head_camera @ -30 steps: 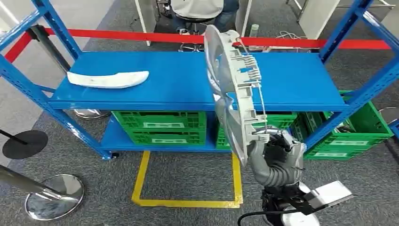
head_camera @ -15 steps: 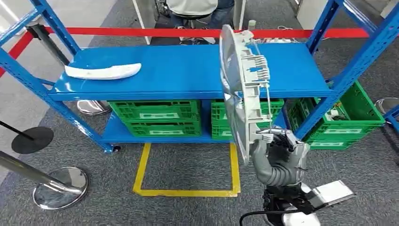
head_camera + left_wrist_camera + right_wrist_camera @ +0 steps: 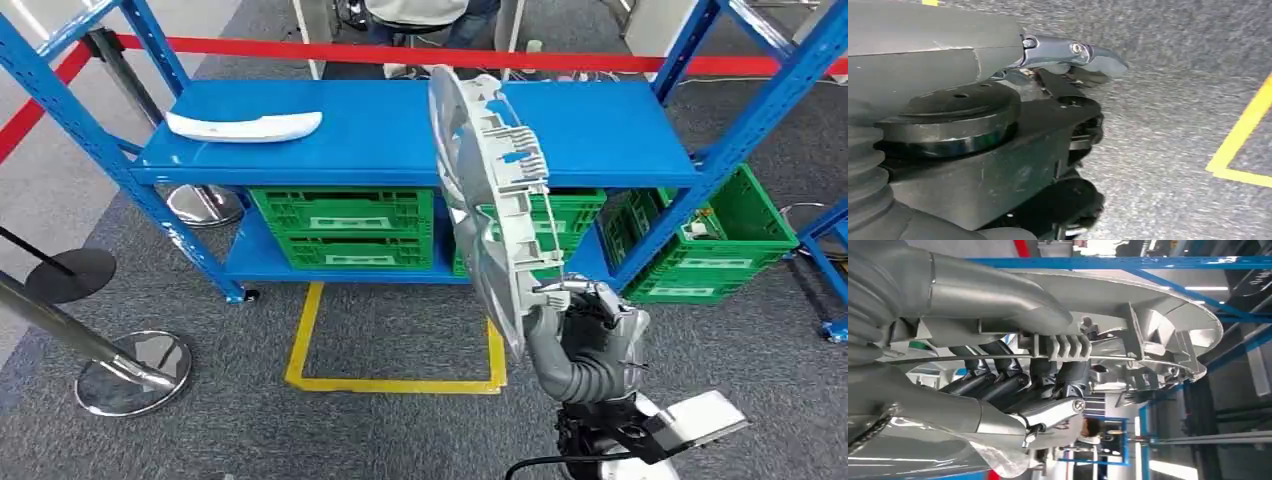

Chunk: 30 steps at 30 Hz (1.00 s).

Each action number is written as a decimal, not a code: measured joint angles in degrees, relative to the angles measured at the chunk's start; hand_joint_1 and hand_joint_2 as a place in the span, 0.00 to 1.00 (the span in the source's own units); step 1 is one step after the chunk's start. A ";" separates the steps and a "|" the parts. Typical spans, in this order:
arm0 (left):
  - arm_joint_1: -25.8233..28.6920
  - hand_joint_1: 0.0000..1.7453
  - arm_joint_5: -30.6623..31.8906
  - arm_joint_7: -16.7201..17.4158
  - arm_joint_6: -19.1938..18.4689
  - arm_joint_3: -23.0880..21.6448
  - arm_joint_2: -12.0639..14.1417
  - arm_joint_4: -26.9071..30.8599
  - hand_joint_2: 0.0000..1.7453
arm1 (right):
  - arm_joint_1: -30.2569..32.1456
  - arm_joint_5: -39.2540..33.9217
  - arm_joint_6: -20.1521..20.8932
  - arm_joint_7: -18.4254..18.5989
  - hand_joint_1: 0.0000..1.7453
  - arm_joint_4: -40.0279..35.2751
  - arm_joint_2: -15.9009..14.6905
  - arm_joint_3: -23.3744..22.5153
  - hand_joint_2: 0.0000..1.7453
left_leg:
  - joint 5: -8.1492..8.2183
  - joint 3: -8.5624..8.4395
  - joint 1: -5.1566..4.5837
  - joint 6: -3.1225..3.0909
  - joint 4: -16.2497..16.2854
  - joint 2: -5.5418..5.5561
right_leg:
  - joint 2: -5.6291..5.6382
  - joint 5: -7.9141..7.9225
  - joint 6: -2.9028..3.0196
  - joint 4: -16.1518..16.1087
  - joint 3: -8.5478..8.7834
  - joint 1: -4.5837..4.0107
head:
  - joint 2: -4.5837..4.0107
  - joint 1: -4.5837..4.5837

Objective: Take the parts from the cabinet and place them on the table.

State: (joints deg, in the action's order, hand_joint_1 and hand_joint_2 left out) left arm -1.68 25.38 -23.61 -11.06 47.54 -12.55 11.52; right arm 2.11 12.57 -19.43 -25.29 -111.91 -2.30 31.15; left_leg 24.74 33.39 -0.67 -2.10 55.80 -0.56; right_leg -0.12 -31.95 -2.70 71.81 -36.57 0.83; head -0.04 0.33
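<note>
Upright before the blue rack [image 3: 400, 130], the large grey part [image 3: 490, 200] is gripped at its lower edge by the right hand [image 3: 590, 335], fingers [image 3: 998, 382] wrapped around it. Left hand [image 3: 1068, 55]: fingers' state unclear.

Workshop floor: blue steel racking [image 3: 420, 130], green crates [image 3: 342, 228], yellow floor tape [image 3: 395, 384].

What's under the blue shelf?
Green crates sit on a lower shelf under the top shelf. The grey part in the right hand covers some of the middle crate.
</note>
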 joint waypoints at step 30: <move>-0.72 0.00 1.86 -1.35 0.09 -0.35 0.04 0.00 1.00 | 2.28 2.54 -3.87 -0.35 1.00 -2.23 -1.07 -0.26 1.00 | 0.50 -0.69 0.08 -0.07 -0.65 -0.01 | -0.10 -0.74 -0.12 1.17 -1.77 -0.09 | 0.00 -0.17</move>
State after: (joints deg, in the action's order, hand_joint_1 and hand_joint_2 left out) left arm -2.40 27.23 -24.96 -10.97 47.19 -12.50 11.52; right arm 4.39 15.10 -23.30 -25.64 -114.14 -3.37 30.88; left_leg 25.24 32.70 -0.59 -2.16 55.16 -0.57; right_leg -0.23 -32.69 -2.82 72.98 -38.34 0.73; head -0.04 0.15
